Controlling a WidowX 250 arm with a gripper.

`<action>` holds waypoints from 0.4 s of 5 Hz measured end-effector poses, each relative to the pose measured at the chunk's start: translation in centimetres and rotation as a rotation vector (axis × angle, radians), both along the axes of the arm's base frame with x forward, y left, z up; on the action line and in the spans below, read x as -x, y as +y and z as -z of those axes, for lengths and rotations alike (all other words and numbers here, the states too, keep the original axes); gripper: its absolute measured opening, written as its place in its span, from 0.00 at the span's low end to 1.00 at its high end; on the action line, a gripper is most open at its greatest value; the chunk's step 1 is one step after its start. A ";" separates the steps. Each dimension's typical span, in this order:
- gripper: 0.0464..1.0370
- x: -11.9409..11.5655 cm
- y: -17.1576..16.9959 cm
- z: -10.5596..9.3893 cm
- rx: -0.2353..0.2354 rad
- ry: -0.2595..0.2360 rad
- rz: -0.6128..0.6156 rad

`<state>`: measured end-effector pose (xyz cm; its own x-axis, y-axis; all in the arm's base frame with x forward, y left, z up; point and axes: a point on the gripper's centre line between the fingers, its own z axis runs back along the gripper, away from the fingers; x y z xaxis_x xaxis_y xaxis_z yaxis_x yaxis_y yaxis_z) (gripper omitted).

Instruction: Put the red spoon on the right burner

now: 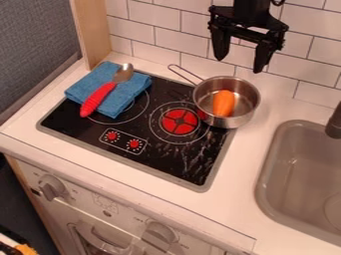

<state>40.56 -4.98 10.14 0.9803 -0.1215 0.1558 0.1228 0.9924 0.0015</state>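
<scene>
Red spoon (104, 92) lies lower left of the fingers (264, 56).

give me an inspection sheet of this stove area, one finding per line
Surface: white counter, black stovetop
Job's things: red-handled spoon on folded blue cloth, off the right burner
Clutter: metal pot at the right burner's edge, orange object inside
Gripper: open, empty, above the counter's rear
Cables: dark loop beside the gripper's top, possibly a cable
Surroundings: tiled wall behind, sink at right
</scene>
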 end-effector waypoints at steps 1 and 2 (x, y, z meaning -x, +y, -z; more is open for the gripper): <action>0.96 0.5 0.0 2.0 0.000 0.054 -0.001; 0.96 2.3 2.5 4.2 0.019 0.107 -0.050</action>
